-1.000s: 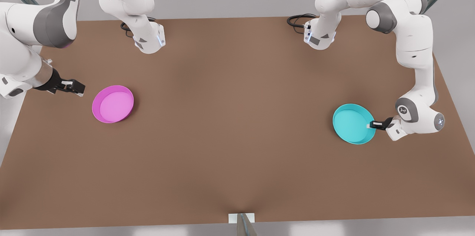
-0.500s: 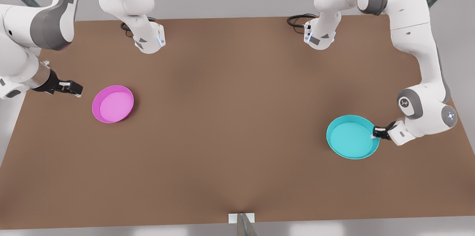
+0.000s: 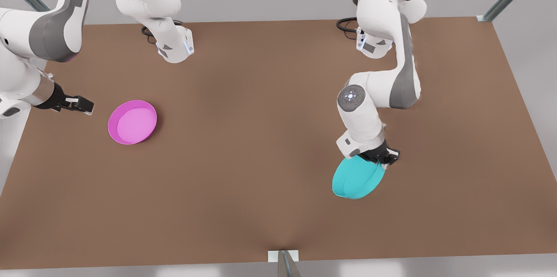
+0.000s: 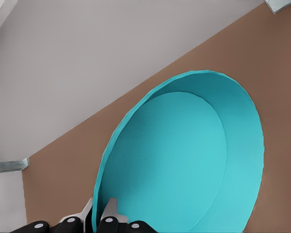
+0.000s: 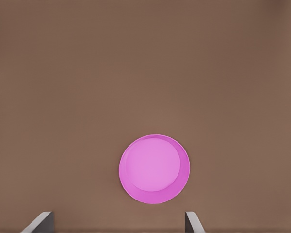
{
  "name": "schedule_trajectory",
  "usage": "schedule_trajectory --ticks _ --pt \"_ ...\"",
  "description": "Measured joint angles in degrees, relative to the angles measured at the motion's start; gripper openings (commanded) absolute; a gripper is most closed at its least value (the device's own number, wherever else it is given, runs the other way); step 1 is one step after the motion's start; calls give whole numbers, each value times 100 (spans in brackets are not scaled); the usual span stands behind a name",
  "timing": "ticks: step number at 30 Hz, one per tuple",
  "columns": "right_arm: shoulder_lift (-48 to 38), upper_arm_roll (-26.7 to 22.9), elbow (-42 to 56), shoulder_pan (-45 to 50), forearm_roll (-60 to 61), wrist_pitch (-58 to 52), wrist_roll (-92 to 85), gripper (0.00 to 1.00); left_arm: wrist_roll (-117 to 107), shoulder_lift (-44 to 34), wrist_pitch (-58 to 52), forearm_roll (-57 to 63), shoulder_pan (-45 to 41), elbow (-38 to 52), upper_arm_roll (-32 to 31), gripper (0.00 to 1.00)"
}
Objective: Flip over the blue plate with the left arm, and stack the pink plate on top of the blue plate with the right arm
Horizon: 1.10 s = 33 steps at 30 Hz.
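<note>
The left gripper [image 3: 384, 157] pinches the rim of the blue plate [image 3: 357, 178], holding it tilted above the surface [image 3: 261, 137] with its underside showing, so the flip looks about half done. The right gripper [image 3: 82, 105] waits open beside the pink plate [image 3: 132, 122], not yet stacked

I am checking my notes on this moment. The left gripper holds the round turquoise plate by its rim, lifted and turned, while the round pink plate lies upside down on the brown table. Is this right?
Not quite. The round pink plate lies right side up: the front view shows its lighter inside facing upward. The rest holds: the left gripper holds the round turquoise plate by its rim, lifted and turned, over the brown table.
</note>
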Motion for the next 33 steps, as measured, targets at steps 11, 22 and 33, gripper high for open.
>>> schedule_trajectory --ticks 11,22,33 --pt "44 -54 0 19 31 7 -49 100 -3036 1640 1557 1599 -3685 -2137 1760 21" --pt "78 -129 0 11 140 20 -96 100 -7035 2224 1148 4083 -4002 -2308 715 21" --pt "88 -132 0 6 145 24 -123 100 -9916 2930 779 4322 -4004 -2130 365 21"
